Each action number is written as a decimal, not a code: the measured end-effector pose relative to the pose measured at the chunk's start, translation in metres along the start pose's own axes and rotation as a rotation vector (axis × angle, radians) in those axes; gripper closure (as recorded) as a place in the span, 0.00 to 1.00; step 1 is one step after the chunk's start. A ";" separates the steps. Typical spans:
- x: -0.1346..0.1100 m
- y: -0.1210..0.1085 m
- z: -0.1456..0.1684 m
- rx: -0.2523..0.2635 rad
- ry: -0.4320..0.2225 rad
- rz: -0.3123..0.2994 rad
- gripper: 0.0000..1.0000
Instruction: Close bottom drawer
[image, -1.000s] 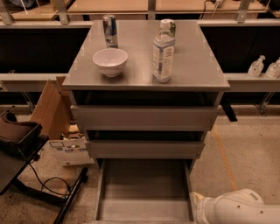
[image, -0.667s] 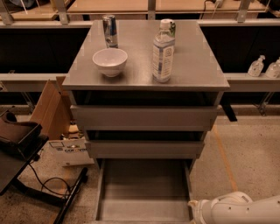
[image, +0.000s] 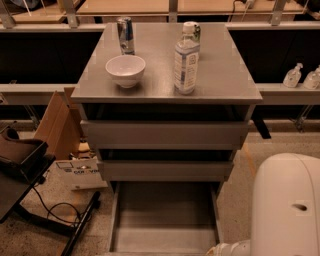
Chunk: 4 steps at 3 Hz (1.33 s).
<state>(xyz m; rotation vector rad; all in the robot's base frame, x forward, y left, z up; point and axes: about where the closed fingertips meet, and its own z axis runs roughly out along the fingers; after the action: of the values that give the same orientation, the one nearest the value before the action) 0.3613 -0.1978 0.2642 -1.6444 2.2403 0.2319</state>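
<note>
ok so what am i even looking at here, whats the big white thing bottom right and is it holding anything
This is one camera view, looking down at the front of a grey cabinet; where the camera sits is not on record. The big white shape is part of a robot's arm. Its gripper, the two-finger claw at the arm's end, is only partly in view at the bottom edge, so nothing can be said about what it holds. On the cabinet top stand a white bowl, a can behind it, and a bottle to the right. The cabinet has three drawers; the bottom drawer is pulled out towards the camera, showing its grey tray. The robot's job is to close it.
</note>
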 end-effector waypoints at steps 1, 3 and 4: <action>0.018 0.018 0.013 -0.020 0.037 0.028 1.00; 0.019 0.034 0.032 -0.043 0.006 0.043 1.00; 0.021 0.054 0.073 -0.091 -0.037 0.052 1.00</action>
<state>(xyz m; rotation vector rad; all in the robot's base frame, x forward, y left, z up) 0.3181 -0.1752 0.1852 -1.6151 2.2776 0.3791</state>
